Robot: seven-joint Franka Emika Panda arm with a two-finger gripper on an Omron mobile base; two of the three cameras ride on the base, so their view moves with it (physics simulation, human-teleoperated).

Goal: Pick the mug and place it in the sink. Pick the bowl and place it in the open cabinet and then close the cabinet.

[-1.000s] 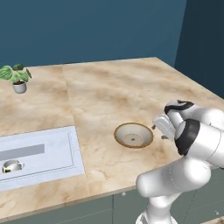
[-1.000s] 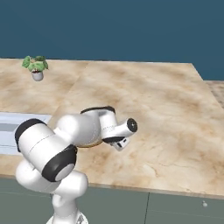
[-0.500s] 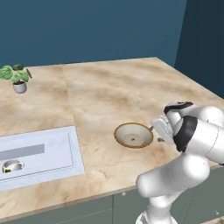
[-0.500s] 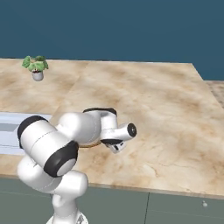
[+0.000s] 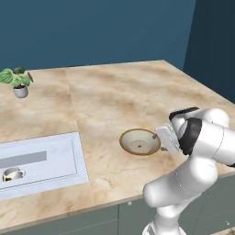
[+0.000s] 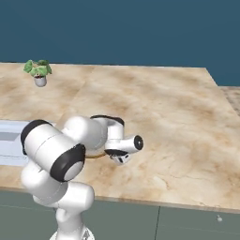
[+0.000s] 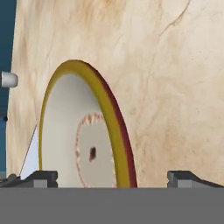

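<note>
Sitting on the marble counter (image 5: 105, 105) near its front edge, the bowl (image 5: 140, 141) rests upright, just beside the gripper (image 5: 161, 146), which hangs at its right rim. In the hand view the bowl's rim (image 7: 105, 113) rises between the two fingertips (image 7: 43, 177), which stand wide apart and hold nothing. The mug (image 5: 13, 174) already lies in the sink (image 5: 55, 151), well to the left, so the bowl pick looks like the step in hand. Next the jaws likely need to straddle the rim and close on it before any lift.
</note>
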